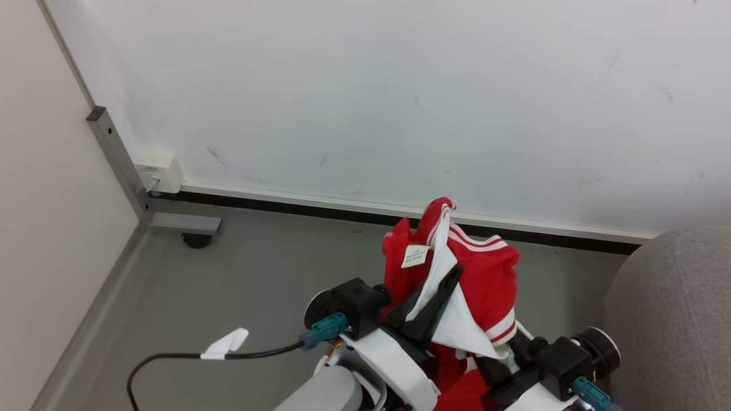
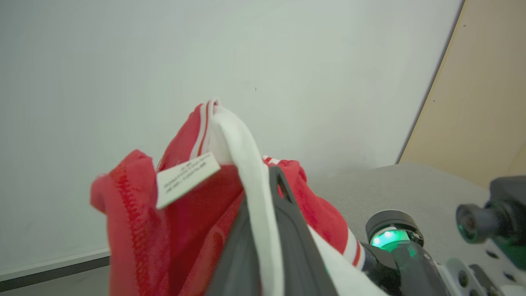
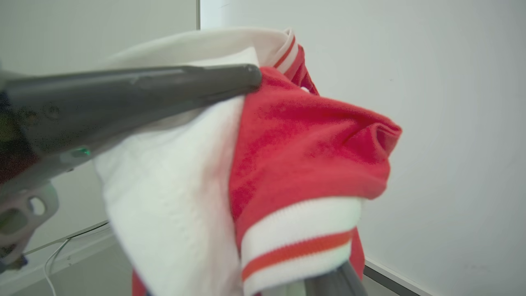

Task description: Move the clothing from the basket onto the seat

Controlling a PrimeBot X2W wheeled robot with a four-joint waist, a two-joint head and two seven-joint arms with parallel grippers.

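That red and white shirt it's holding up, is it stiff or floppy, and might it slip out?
Probably floppy: the shirt droops in folds on both sides of the left tool. Likely light: it looks like thin knit fabric, held up by a narrow pinch. It may slip, since the shut tool catches just a narrow white fold.

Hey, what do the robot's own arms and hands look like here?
The left hand and right hand have long dark-grey fingers, black wrist blocks, teal connectors, white forearm shells. A black cable with a white tag trails from the left connector.
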